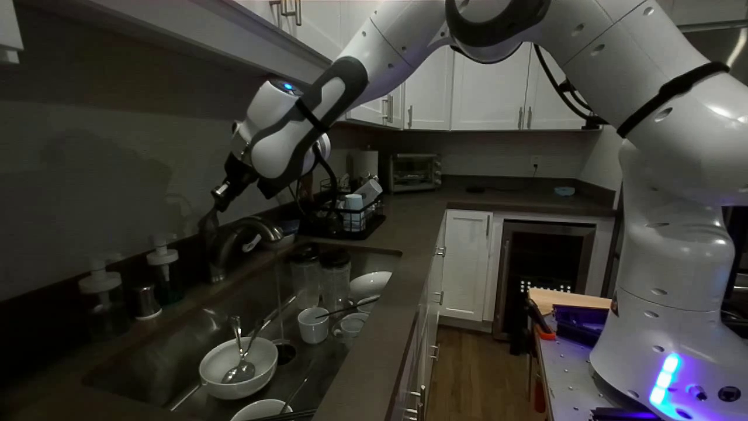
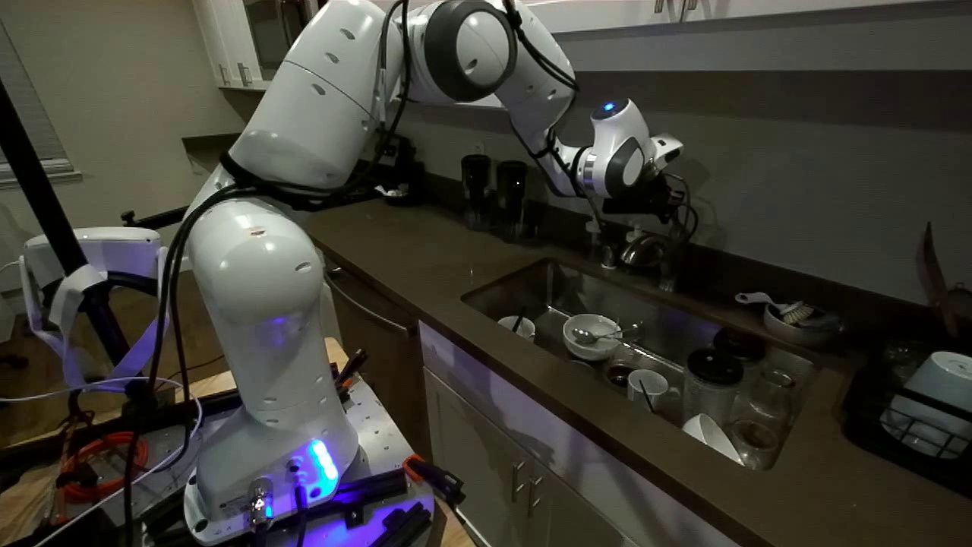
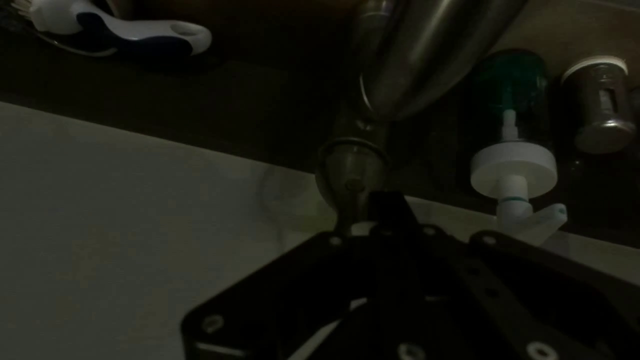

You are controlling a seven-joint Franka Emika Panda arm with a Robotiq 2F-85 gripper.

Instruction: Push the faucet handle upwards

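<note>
The chrome faucet (image 1: 221,254) stands behind the sink, and its curved spout (image 1: 257,225) reaches over the basin. The slim metal faucet handle (image 1: 208,223) rises from the top of the faucet body. In the wrist view the handle (image 3: 352,175) narrows toward my gripper (image 3: 387,200), and its end is partly hidden behind the dark fingers. My gripper's fingers are together with nothing seen between them. The fingertips (image 1: 220,204) are at the upper end of the handle; I cannot tell whether they touch. In an exterior view the handle is too dark to make out behind my gripper (image 2: 668,209).
White-capped pump bottles (image 1: 162,257) stand beside the faucet. A bowl with a brush (image 2: 801,323) is on its other side. The sink (image 2: 554,285) holds bowls, cups and jars. A thin stream falls from the spout. A dish rack (image 1: 356,219) stands farther along the counter, near the wall.
</note>
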